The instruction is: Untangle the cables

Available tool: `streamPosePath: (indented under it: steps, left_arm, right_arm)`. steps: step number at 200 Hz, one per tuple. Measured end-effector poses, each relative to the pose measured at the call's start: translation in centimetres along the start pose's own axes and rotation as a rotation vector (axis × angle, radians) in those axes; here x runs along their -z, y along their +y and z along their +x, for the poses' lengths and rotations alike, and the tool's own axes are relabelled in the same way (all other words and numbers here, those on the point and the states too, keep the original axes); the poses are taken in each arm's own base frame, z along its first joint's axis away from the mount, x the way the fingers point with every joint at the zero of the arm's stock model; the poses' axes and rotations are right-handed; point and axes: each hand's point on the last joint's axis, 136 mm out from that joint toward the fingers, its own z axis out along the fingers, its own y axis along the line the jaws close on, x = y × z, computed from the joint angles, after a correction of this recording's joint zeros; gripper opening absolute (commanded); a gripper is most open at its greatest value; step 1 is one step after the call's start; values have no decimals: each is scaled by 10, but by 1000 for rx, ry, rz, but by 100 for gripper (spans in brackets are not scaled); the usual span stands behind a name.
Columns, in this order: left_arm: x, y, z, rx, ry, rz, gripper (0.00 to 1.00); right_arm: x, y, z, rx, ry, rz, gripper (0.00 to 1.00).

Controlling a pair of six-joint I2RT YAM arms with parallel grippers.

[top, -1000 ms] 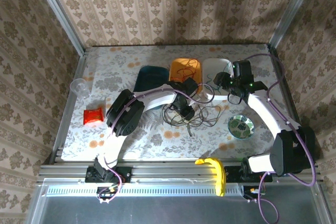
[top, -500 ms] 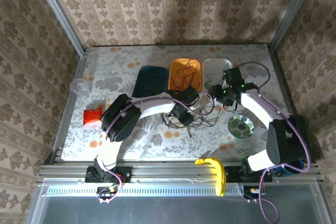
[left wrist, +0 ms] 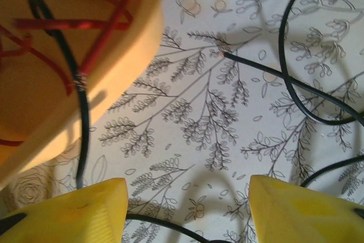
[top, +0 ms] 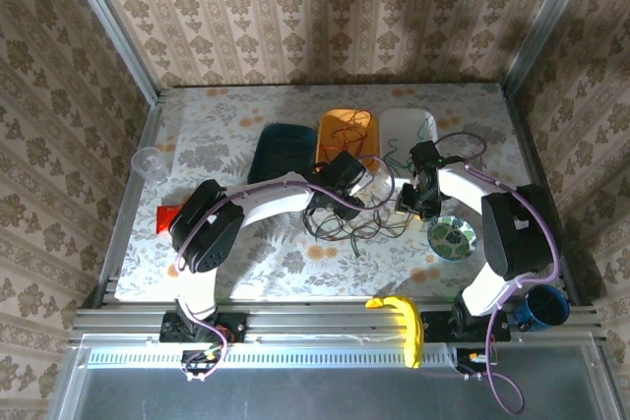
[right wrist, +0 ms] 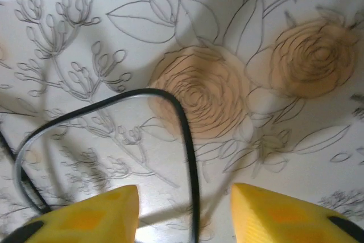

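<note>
The cables (top: 346, 223) lay as a loose black tangle at the centre of the worktop (top: 212, 130), thin loops crossing one another. Red strands (left wrist: 85, 25) were piled in the orange tray (top: 329, 140) just above the tangle in the frame.

The worktop wore a pale cloth printed with leaves and peach roses. Damask wallpaper (top: 295, 17) closed it in at the back and both sides, with metal posts (top: 110, 22) at the corners. A teal tray (top: 283, 150) and a white tray (top: 409, 125) flanked the orange one. A clear cup (top: 148, 162) and a red packet (top: 167, 218) sat towards the left edge, and a patterned plate (top: 451, 235) towards the right.

Up close, the left wrist view made plain a black wire (left wrist: 82, 112) climbing over the orange tray's rim among the red ones. The left gripper (left wrist: 187, 209) stood partly open and gripped nothing. In the right wrist view, the right gripper (right wrist: 185, 214) had its jaws apart astride a black loop (right wrist: 190, 157) that ran down between them, and neither fingertip touched it.
</note>
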Motion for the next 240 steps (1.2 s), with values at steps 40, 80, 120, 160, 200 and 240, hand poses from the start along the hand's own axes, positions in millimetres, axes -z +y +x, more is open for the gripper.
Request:
streamPosePath:
  steps: [40, 80, 120, 160, 200, 240]
  left_arm:
    - [-4, 7, 8, 25, 0, -15, 62]
    - [-1, 18, 13, 60, -21, -31, 64]
    - [13, 26, 7, 94, -101, -33, 64]
    - [19, 32, 14, 132, -144, -34, 64]
    - [34, 40, 33, 182, -200, -65, 72]
    - [89, 85, 31, 318, -376, -288, 79]
  right_arm:
    - [11, 4, -8, 20, -50, 4, 0]
    - [127, 32, -43, 76, -453, -94, 0]
    - [258, 63, -65, 93, -832, -279, 0]
    - [300, 80, -70, 111, -965, -378, 0]
    - [312, 122, -80, 181, -946, -479, 0]
    - [270, 202, -82, 318, -775, -573, 0]
